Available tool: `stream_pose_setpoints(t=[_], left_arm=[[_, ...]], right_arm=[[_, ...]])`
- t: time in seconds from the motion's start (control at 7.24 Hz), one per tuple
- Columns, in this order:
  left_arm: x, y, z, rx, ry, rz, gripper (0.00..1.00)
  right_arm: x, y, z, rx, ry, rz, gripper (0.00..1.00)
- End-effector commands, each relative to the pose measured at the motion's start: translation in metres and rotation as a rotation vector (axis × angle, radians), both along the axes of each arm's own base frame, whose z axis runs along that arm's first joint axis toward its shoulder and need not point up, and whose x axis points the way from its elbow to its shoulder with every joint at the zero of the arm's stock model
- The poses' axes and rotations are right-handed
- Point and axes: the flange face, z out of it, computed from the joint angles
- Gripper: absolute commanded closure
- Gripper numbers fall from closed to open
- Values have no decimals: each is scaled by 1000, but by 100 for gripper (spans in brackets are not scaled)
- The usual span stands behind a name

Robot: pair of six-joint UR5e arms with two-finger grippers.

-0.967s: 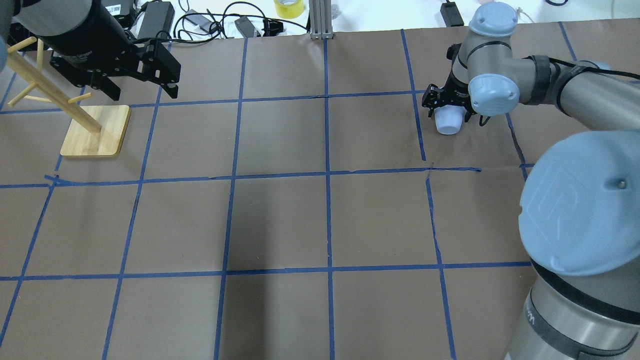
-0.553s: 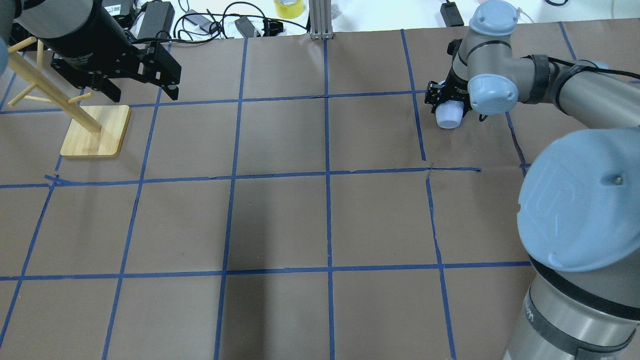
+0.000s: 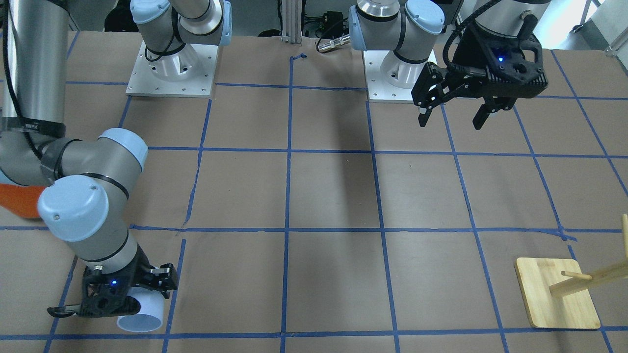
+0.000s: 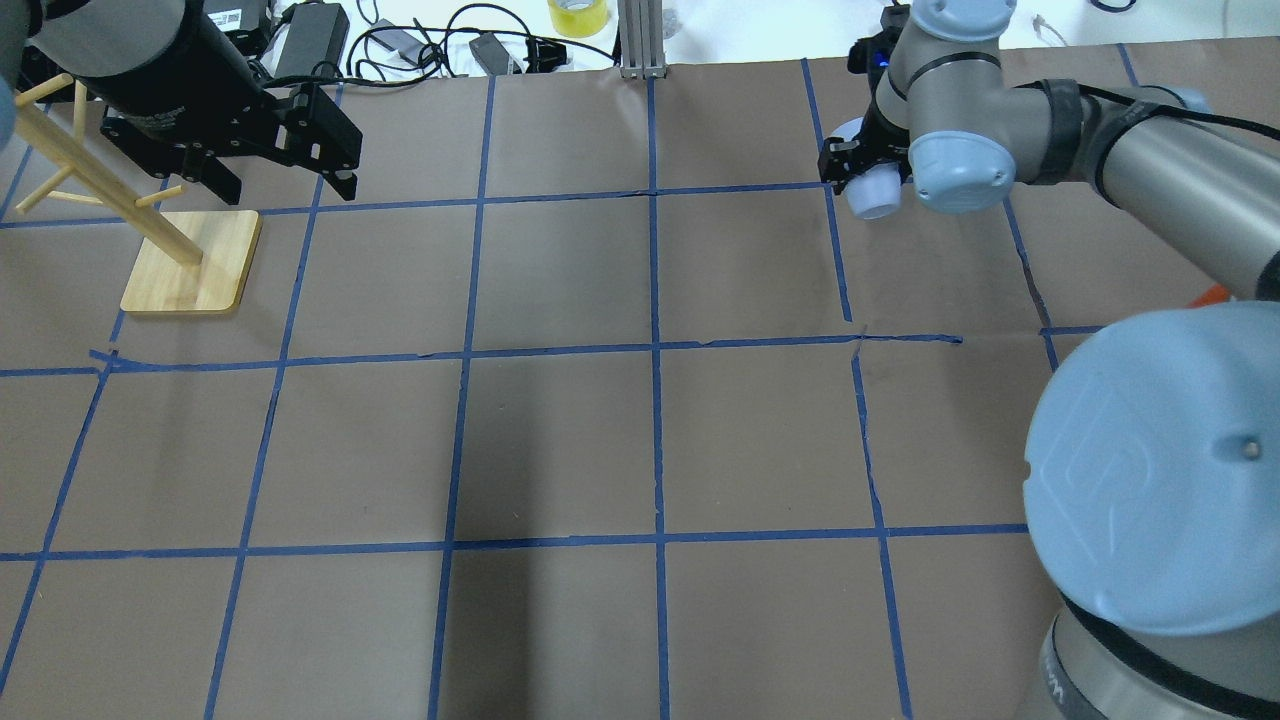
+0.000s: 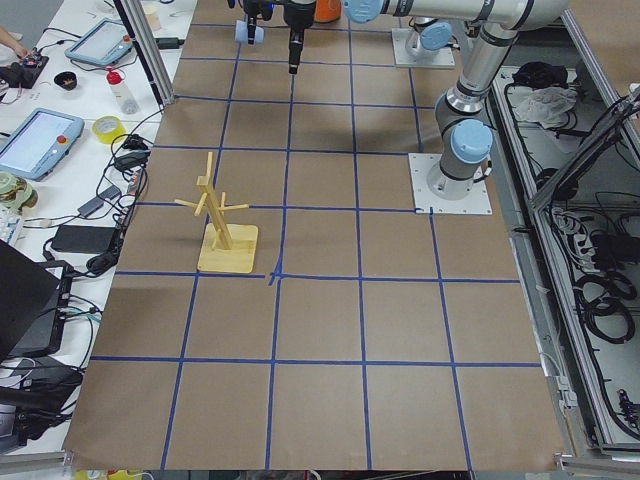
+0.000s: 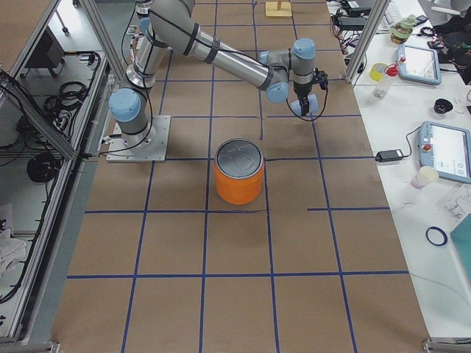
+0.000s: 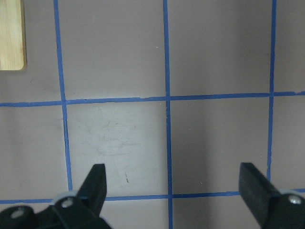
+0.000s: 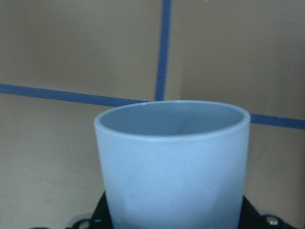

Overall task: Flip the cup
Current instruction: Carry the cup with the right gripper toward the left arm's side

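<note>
The cup [image 4: 872, 195] sits at about 2 o'clock from the table's [image 4: 560, 440] middle in the overhead view, close to a crossing of the blue tape lines [image 4: 655, 440]. It lies tipped toward its side. In the front-facing view its open mouth points to about 6 o'clock, toward the operators' edge, and the overhead view shows its closed base end instead. The right wrist view shows the rim whole and round, with bare paper and a tape crossing beyond it. Whether the cup touches the paper I cannot tell.

The right gripper [image 3: 142, 300] is clamped on the cup's lower body, with a black finger on either side and the jaws only as far apart as the cup is wide.

In the exterior right view the orange can [image 6: 239, 173] stands upright on the paper, between 7 and 8 o'clock from the cup and well apart from it.

The left gripper [image 4: 288, 188] hangs at about 10 o'clock from the table's middle in the overhead view. Its jaws are spread wide and hold nothing, and the left wrist view shows only paper and tape between the two fingertips [image 7: 97, 176].

The wooden peg rack [image 4: 195, 265] stands on its square base near that gripper, at about 8 o'clock from it.
</note>
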Motion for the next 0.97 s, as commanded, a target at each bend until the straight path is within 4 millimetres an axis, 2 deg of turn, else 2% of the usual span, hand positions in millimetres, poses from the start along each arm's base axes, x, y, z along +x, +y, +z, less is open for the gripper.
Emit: stream_pose_setpoints(t=[0.0,0.14,0.28,0.41,0.55,0.83], left_arm=[[0,0,1,-3,1,-2,0],[1,0,2,-4,-1,0,0],[2,0,3,-7,-2,-3,0],[3,0,3,-7,-2,-1,0],[3,0,4,-9,-2,-1,0],[3,1,5,-11,-2,-1,0]], right_arm=[[102,21,6,-26,48,363,53],[137,33,3,-30,67,553,53],[177,49,1,-40,0,707,53],[206,59,-10,-61,-6,849,54],[219,65,-11,-77,6,956,53],[254,83,-30,-67,54,1165,53]])
